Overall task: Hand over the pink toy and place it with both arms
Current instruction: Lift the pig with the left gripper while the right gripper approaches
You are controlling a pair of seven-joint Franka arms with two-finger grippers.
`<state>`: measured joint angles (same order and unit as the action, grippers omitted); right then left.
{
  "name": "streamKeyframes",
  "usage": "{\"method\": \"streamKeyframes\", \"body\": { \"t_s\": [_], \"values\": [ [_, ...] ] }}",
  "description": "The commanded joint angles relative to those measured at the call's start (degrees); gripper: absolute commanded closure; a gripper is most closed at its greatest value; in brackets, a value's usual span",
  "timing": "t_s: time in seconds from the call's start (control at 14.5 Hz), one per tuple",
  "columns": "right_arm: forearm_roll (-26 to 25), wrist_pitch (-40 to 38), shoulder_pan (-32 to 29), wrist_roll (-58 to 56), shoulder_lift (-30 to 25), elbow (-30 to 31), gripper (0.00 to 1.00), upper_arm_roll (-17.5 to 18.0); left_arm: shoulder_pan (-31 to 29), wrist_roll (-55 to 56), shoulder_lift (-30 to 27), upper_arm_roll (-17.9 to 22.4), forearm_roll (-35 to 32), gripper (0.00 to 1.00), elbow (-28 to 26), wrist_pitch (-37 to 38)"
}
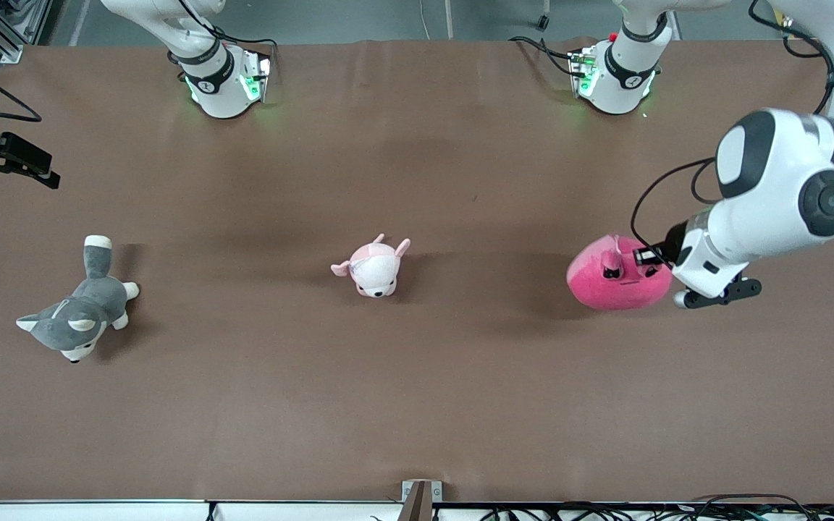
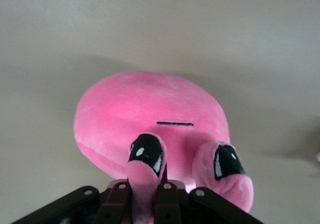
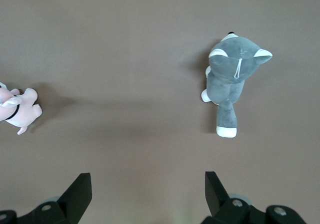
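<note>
Now the pink toy [image 1: 609,278] hangs over the brown table [image 1: 417,405], toward my left arm's end. My left gripper [image 2: 144,196] is right on it, with its fingers squeezed together on one little ear by the toy's dark eye. The small pale pink plush [image 1: 373,268] lies beside the pink toy, toward my right arm's end. The grey husky [image 1: 77,315] lies well apart from the pink toy, past the pale plush. My right gripper [image 3: 147,194] waits high over the table between those two, fingers wide apart, holding nothing.
</note>
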<state>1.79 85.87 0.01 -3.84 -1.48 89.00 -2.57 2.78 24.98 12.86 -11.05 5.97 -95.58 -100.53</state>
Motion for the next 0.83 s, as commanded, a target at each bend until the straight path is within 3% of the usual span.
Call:
{"method": "streamKeyframes", "body": {
  "t_s": [0.0, 0.21, 0.35, 0.41, 0.55, 0.76],
  "values": [
    [2.5, -0.3, 0.2, -0.1, -0.9, -0.1, 0.00, -0.1, 0.4, 10.0, 0.3, -5.3, 2.0, 1.00, 8.9, 5.7],
    [17.2, -3.4, -2.0, -0.2, -0.9, -0.1, 0.00, -0.6, 0.6, 21.6, 0.8, -11.5, 5.0, 1.00, 14.3, 5.7],
    [24.5, -3.1, -2.0, -0.3, 0.5, -0.1, 0.00, -0.6, 2.7, 28.1, 1.5, -15.2, 5.0, 1.00, 16.7, 5.0],
    [28.5, -3.0, -1.9, -0.3, 1.2, -0.1, 0.07, -0.5, 4.7, 32.2, 1.8, -15.5, 5.1, 1.00, 17.5, 3.0],
    [33.8, -3.0, -1.4, 0.2, 2.2, -0.1, 0.18, -0.5, 8.9, 40.0, 2.6, -15.7, 5.2, 1.00, 18.4, -2.1],
    [37.1, -2.9, 0.9, 1.2, 2.6, 0.1, 0.20, -0.1, 15.8, 47.7, 3.8, -15.6, 5.2, 1.00, 18.5, -11.0]
  ]
}}
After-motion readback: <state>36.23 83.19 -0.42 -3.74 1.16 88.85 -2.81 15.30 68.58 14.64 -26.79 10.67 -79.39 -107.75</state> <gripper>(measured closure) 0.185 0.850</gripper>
